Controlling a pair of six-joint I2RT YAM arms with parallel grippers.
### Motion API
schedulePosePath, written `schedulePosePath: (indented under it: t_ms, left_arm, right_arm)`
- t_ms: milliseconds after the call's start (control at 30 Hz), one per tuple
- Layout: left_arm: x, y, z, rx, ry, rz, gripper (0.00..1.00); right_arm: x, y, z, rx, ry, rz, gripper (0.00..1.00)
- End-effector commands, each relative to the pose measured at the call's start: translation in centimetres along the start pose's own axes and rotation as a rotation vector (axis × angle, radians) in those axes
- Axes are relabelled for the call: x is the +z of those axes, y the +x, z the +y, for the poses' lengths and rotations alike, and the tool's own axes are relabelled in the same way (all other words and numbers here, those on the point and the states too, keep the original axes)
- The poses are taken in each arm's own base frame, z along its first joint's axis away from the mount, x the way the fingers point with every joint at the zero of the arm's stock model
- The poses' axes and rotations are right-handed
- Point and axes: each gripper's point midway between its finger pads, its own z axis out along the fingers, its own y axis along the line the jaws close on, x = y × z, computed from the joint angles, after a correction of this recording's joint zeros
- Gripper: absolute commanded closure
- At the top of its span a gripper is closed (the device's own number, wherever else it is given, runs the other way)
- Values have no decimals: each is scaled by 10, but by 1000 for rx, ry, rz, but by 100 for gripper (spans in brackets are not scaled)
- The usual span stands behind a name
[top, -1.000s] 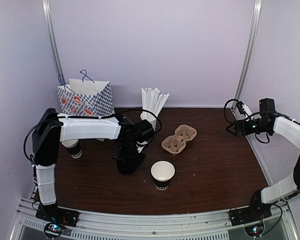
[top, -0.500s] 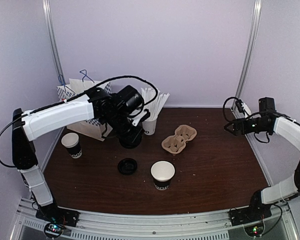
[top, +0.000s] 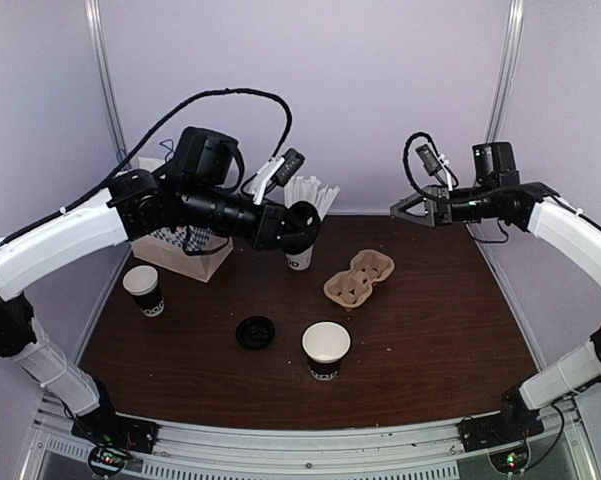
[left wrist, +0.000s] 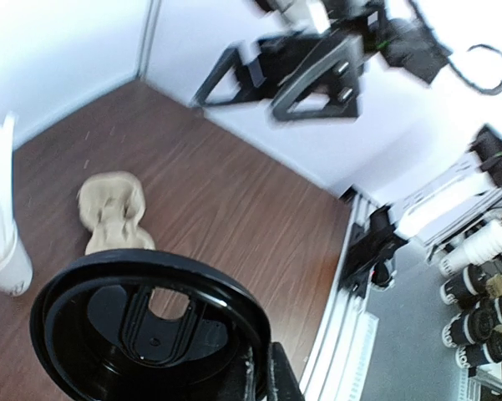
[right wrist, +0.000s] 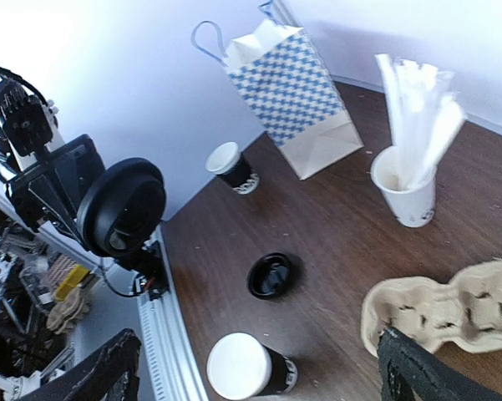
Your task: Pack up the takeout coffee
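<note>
High over the desk (top: 430,330), left fingers (left wrist: 266,380) pinched a black lid (left wrist: 146,326); right fingers (top: 410,208) gaped wide; the open cup (top: 326,350) stood below, nearer the left arm.

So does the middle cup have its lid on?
No, off: the cup shows an open white rim, and a black lid lies apart beside it.

We find bare table (top: 450,330) right of the cardboard carrier (top: 358,278). Left of it, a loose lid (top: 255,331), open cup (top: 326,348), straw cup (top: 300,258) and paper bag (top: 195,255) stand in our way.
</note>
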Motion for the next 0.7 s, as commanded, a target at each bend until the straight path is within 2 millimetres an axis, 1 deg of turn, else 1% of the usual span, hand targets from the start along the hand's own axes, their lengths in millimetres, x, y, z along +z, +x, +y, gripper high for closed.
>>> schedulePosePath:
  t_ms: [0,67,167,267,400,467,533,600,667]
  left_arm:
    - [-17,-49,-37,81,163,-212,95]
    - [-20,-55,-43,84,195,-250,95]
    - [-24,-59,-48,88,227,-296,95]
    - [-25,-59,-48,85,230,-317,95]
    - [-28,-60,-52,87,257,-340,95]
    - [-29,-61,-54,87,266,-348,94]
    - [-29,-60,-52,85,263,-347,94]
    - [-33,-64,-55,97,266,-376,94]
    - [-35,-64,-54,101,260,-385,95]
  right_arm:
    - [28,-21,55,88,-197,14,2]
    - [43,-25,69,136,-256,26,1]
    - [58,-29,86,174,-345,35,1]
    - [66,-33,101,203,-415,38,0]
    - [71,-45,117,260,-520,12,0]
    - [73,-48,123,269,-554,2,1]
    - [77,-46,125,279,-565,11,2]
    - [80,-43,127,280,-570,20,2]
    - [83,-39,127,289,-571,29,2]
